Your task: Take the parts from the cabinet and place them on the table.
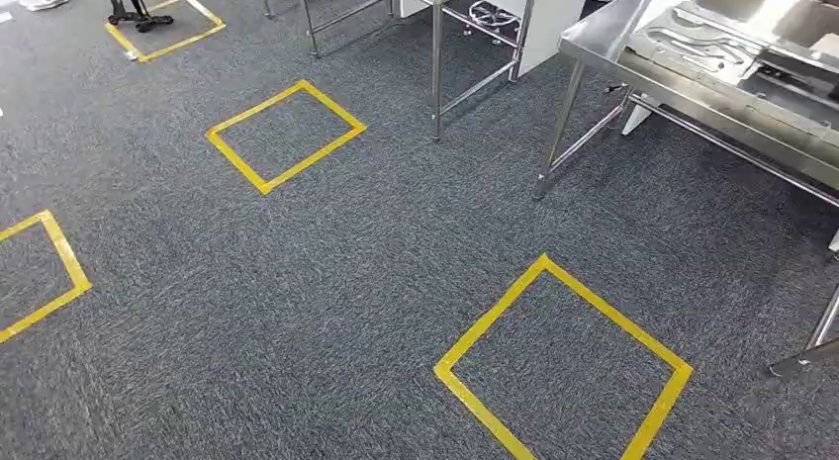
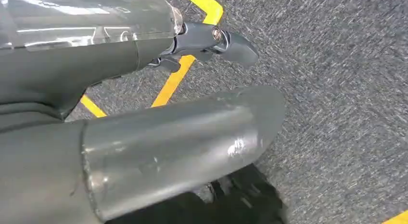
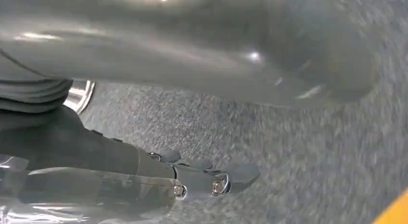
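In the head view, a steel table (image 1: 604,40) stands at the upper right of the frame, with metal parts (image 1: 707,45) lying on top of it (shapes hard to make out). Grey carpet (image 1: 376,262) fills the rest, marked with yellow tape squares (image 1: 559,366). The left hand (image 2: 159,132) hangs over carpet and tape, fingers apart, holding nothing. The right hand (image 3: 192,113) also hangs over carpet, spread and empty.

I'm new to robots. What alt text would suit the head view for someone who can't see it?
Grey carpet marked with yellow tape squares, seen from above. A steel table holding a metal tray stands at the upper right, with another steel frame behind.
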Action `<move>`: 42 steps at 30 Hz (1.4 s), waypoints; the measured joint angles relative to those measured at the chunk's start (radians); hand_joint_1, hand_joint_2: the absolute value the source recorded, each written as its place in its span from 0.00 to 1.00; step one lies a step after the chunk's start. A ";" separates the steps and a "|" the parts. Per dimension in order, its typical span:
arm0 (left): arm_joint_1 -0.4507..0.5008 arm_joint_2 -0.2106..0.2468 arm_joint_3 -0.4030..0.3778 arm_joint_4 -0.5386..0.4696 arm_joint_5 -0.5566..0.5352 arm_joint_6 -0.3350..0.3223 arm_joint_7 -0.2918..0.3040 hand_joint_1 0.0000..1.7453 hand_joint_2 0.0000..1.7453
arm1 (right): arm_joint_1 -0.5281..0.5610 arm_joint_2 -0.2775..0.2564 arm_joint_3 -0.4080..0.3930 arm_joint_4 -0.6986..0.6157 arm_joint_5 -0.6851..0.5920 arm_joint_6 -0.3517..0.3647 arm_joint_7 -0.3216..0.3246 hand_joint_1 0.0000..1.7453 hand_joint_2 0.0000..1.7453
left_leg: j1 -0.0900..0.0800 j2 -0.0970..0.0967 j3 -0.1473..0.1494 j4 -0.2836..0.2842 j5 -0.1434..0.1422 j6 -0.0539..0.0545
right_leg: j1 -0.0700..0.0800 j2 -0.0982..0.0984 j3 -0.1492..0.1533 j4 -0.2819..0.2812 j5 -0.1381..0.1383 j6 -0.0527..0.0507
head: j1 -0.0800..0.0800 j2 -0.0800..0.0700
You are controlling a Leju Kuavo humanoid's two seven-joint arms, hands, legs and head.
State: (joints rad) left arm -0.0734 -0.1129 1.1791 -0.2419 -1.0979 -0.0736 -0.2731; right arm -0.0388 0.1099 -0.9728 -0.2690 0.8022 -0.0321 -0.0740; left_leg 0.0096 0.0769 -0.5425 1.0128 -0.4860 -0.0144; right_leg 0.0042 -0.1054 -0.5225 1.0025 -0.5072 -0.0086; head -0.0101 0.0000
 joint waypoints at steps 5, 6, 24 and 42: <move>0.002 -0.001 -0.001 0.000 -0.010 -0.002 0.007 0.00 0.00 | -0.013 -0.002 0.000 0.016 0.023 0.041 0.009 0.00 0.00 | 0.003 -0.052 0.003 -0.018 0.023 0.030 | -0.012 0.008 0.008 0.013 -0.016 0.028 | 0.001 0.000; 0.001 -0.001 -0.001 0.000 -0.011 -0.002 0.010 0.00 0.00 | -0.011 -0.001 0.000 0.019 0.029 0.046 0.009 0.00 0.00 | 0.005 -0.061 -0.002 -0.020 0.028 0.038 | -0.013 0.058 -0.012 0.059 -0.057 0.029 | 0.005 0.000; -0.005 -0.002 -0.002 0.000 -0.022 -0.005 0.022 0.00 0.00 | -0.004 0.001 0.021 0.042 0.089 0.073 0.016 0.00 0.00 | 0.005 -0.090 -0.170 0.278 -0.104 -0.019 | -0.015 0.077 0.008 -0.008 -0.002 -0.019 | -0.008 0.000; -0.004 0.008 -0.002 0.000 -0.046 -0.003 0.036 0.00 0.00 | -0.012 -0.002 0.035 0.043 0.157 0.030 0.042 0.00 0.00 | -0.001 -0.134 -0.023 -0.010 0.039 0.041 | -0.018 0.103 -0.108 0.256 -0.113 0.029 | 0.007 0.000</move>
State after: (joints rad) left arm -0.0777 -0.1053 1.1776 -0.2415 -1.1440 -0.0763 -0.2369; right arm -0.0506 0.1080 -0.9380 -0.2258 0.9594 -0.0019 -0.0320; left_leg 0.0087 -0.0567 -0.5653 1.0030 -0.4468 0.0262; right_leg -0.0138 -0.0025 -0.6303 1.2585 -0.6199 0.0202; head -0.0027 0.0000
